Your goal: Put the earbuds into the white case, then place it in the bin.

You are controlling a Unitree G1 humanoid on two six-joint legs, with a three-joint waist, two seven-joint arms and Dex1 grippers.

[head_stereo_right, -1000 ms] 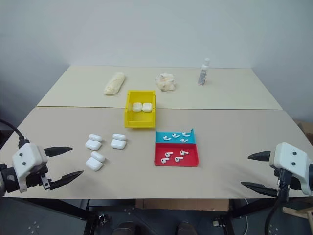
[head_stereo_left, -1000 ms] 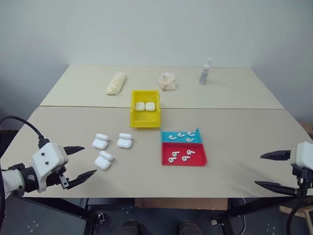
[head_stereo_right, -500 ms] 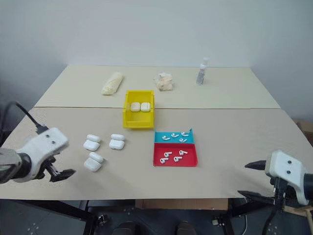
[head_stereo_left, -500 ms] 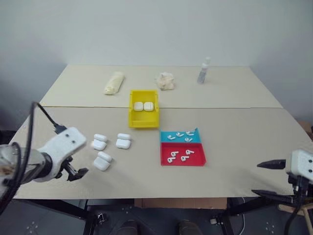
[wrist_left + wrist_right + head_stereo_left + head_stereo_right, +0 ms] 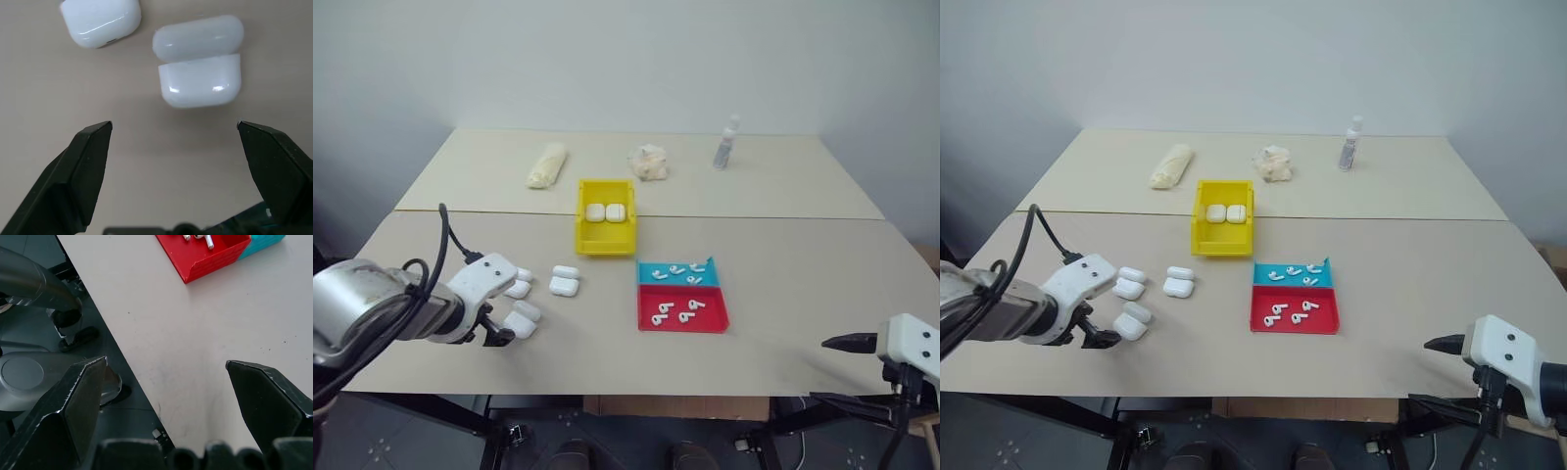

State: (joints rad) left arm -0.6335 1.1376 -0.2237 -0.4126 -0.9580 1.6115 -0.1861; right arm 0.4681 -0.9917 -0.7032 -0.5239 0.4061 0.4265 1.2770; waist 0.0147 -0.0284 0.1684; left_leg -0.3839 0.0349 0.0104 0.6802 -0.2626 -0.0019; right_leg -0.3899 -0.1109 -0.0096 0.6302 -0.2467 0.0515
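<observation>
Evidently, our left claw (image 5: 173, 129) has swung down over an open-lidded white case (image 5: 200, 78), jaws wide and empty; pickup appears imminent, earbuds (image 5: 675, 311) untouched.

No text, label, brand, number or sign can be read in any view. The spray bottle (image 5: 726, 143) at the far side of the counter (image 5: 803, 284) is too small to show any print, and the white cases (image 5: 200, 68) seen close up have plain, unmarked shells.
</observation>
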